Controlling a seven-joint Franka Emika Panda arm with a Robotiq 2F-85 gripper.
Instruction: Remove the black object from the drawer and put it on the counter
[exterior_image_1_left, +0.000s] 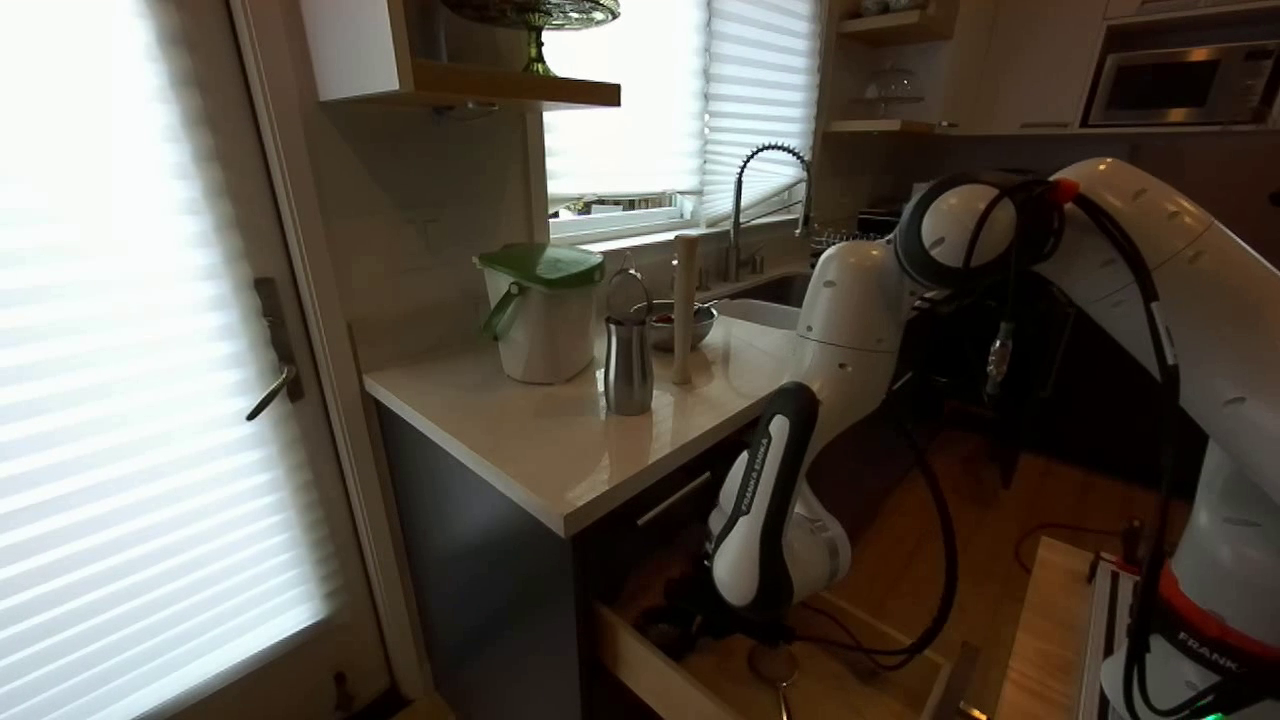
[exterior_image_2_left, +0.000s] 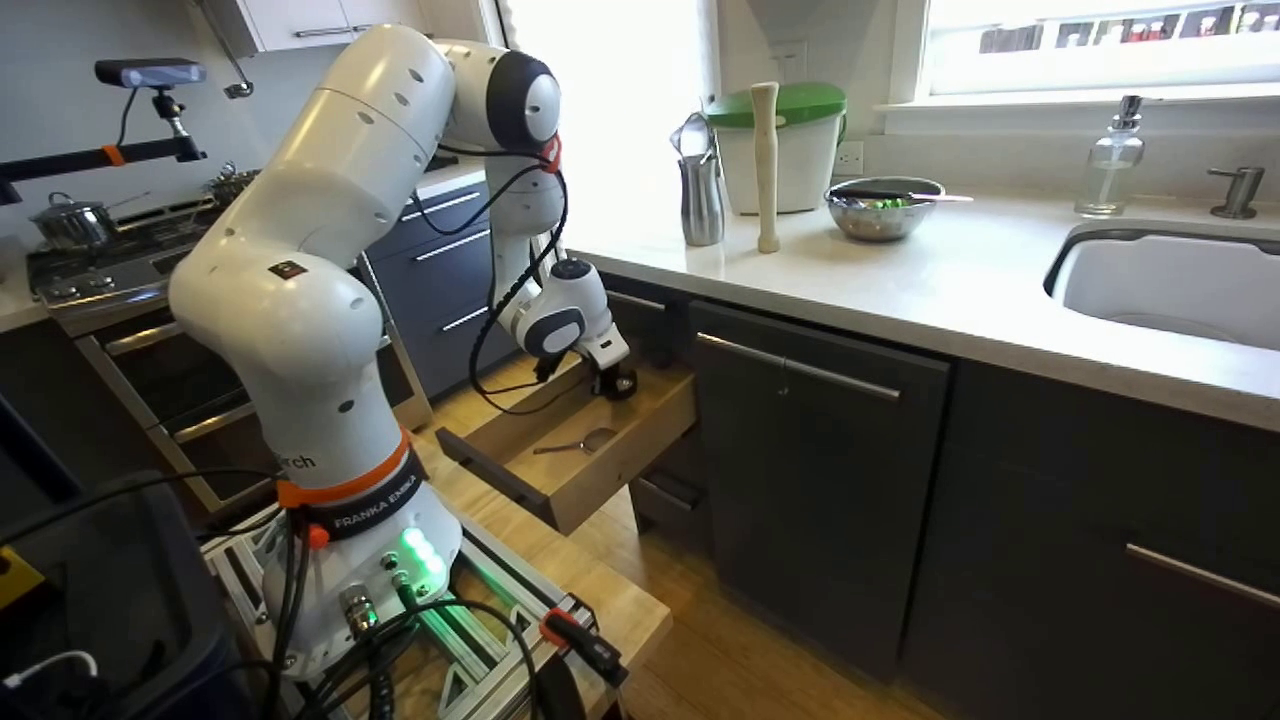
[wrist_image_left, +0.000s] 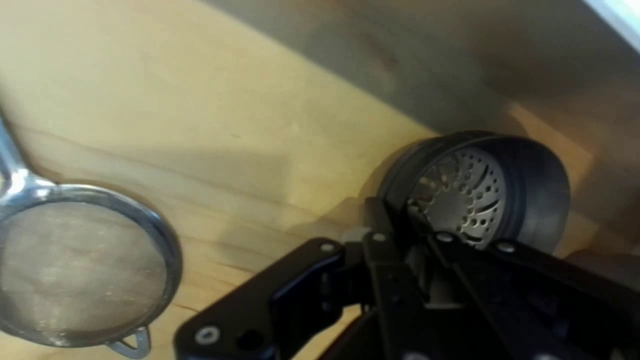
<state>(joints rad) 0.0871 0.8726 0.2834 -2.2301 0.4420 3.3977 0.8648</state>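
And the gripper (wrist_image_left: 397, 215), fingers almost together, has the black object (wrist_image_left: 517, 190) nipped by its rim, down inside the pulled-out drawer (exterior_image_2_left: 625, 455)! A mesh strainer (wrist_image_left: 82, 270) lies apart on its floor; up beyond runs the pale counter (exterior_image_2_left: 1000, 260).

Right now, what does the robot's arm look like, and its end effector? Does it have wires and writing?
Yes, both! The arm is smooth, rounded and white, with an orange band near its base. Under that, pale letters on black spell FRANKA EMIKA, and green lights glow lower down. Black cables loop along it. The end effector is black, with narrow fingers and shiny round screws.
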